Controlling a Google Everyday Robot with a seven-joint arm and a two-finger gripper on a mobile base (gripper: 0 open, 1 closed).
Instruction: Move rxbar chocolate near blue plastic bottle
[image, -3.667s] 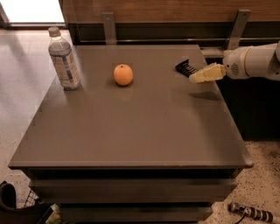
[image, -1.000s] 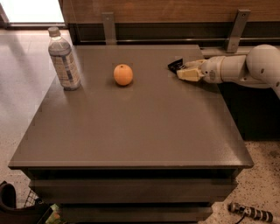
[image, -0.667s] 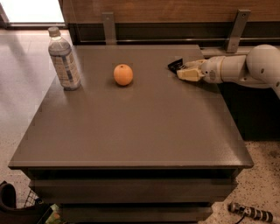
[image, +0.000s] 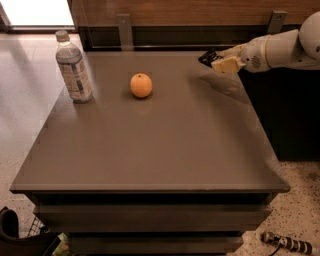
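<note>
Rxbar chocolate (image: 206, 56) now lifted by gripper (image: 218, 62) far right.

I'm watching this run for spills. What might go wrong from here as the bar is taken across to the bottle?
1. The pincer seems to grip the rxbar chocolate by one end only, above the table, so the bar may slip out on the way.
2. The orange lies between the bar and the blue plastic bottle; a low pass could send it rolling.
3. The bottle stands upright near the table's left edge, so a nudge might topple it.
</note>
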